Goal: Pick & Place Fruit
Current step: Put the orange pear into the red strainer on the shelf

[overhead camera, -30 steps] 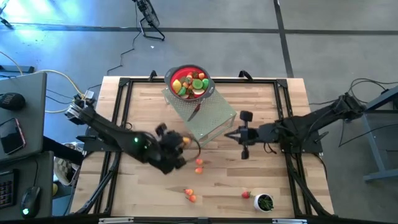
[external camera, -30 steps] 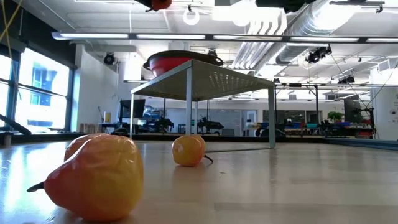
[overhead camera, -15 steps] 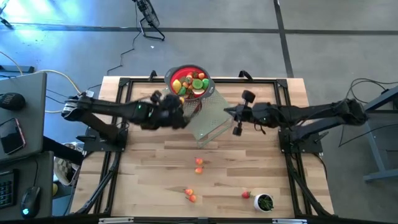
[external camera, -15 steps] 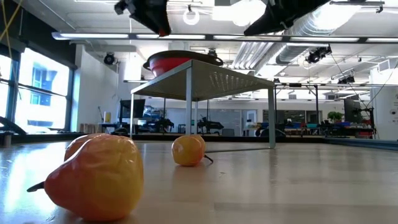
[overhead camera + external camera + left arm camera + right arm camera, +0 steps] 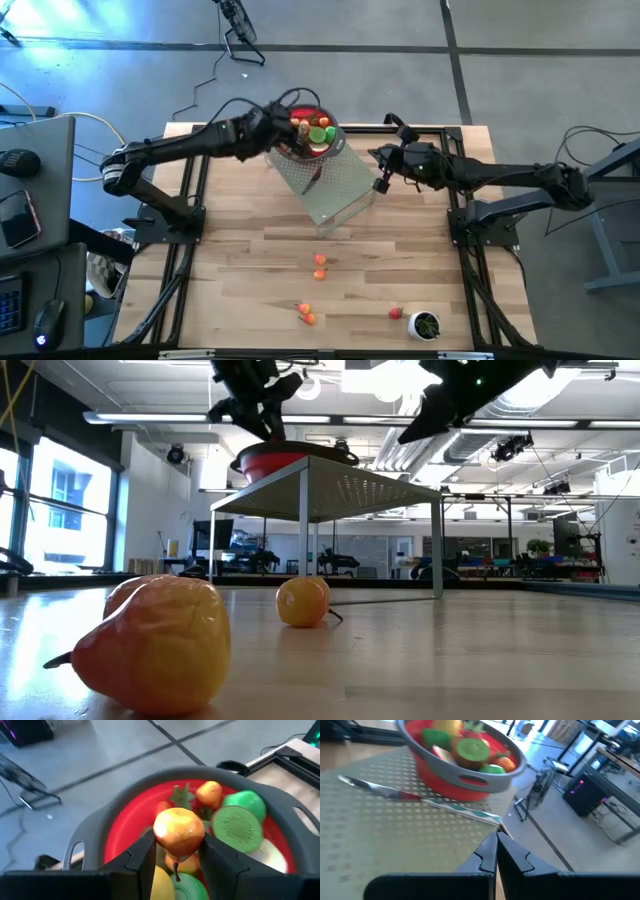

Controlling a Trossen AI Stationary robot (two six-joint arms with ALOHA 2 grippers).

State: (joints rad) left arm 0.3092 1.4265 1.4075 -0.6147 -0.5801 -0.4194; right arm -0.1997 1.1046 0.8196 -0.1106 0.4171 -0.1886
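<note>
High view: the left gripper (image 5: pixel 291 128) hangs over the red bowl (image 5: pixel 322 146) near the tabletop's far edge; the right gripper (image 5: pixel 381 184) waits beside the raised mesh stand (image 5: pixel 340 190). Left wrist view: jaws clamp a yellow-orange fruit (image 5: pixel 178 831) above the bowl. Right wrist view: jaws fully closed, empty.

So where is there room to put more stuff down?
The bare wood on the left side of the table is free. The bowl is crowded with fruit, and loose fruit dots the near middle, with a cup at the near right.
</note>
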